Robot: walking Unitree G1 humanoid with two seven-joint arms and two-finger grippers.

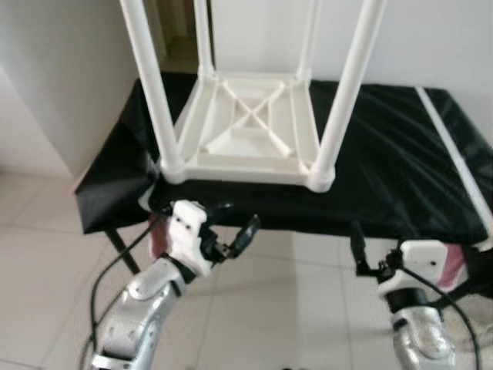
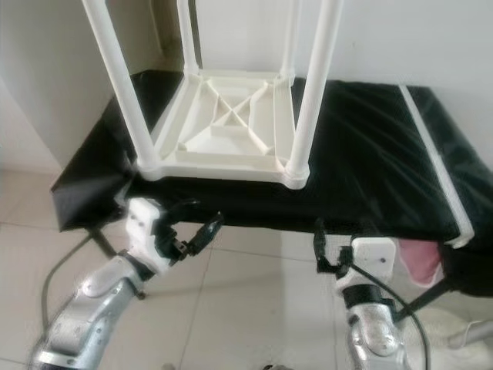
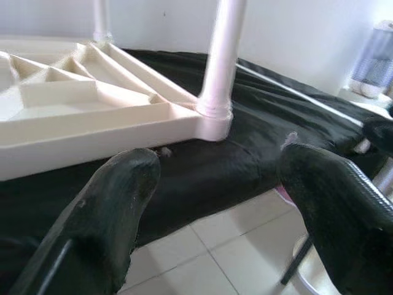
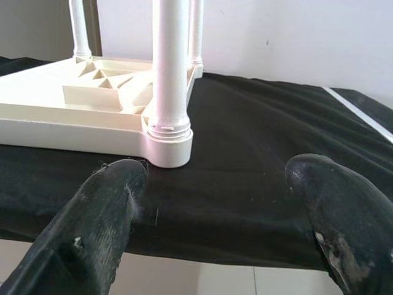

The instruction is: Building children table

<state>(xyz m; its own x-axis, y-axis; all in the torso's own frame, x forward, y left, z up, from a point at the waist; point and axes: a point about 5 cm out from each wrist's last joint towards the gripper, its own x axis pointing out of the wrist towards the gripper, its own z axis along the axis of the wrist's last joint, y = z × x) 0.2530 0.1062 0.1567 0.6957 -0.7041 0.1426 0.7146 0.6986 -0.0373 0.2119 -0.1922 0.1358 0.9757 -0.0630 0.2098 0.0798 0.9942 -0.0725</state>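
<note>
Left eye view is showing a white plastic children's table (image 1: 250,127) lying upside down on a desk (image 1: 400,162) covered with a black cloth (image 1: 385,139), its top pressing flat on the cloth near the desk's front edge and toward the front left corner. Four white legs are standing in the corner sockets and pointing straight up, so the long axis of each leg is running vertical; the front left leg (image 1: 152,85) and the front right leg (image 1: 347,89) are looking seated down to their collars, and the two rear legs are rising behind them out of the frame. Judging by this, the assembly is looking nearly finished: all four legs are in place, and what is probably remaining is checking that they are tight and turning the table upright. The ribbed underside with its crossed braces is facing up. The left gripper (image 1: 231,231) is hovering just in front of the desk's front edge, near the front left corner of the table, with its fingers (image 3: 116,203) spread wide and holding nothing. The right gripper (image 1: 368,258) is hovering in front of the front edge, further to the right, and the right wrist view is showing its fingers (image 4: 104,209) also parted wide and empty, aimed at the front right leg. A pink object (image 2: 420,258) is sitting under the desk's right side.
</note>
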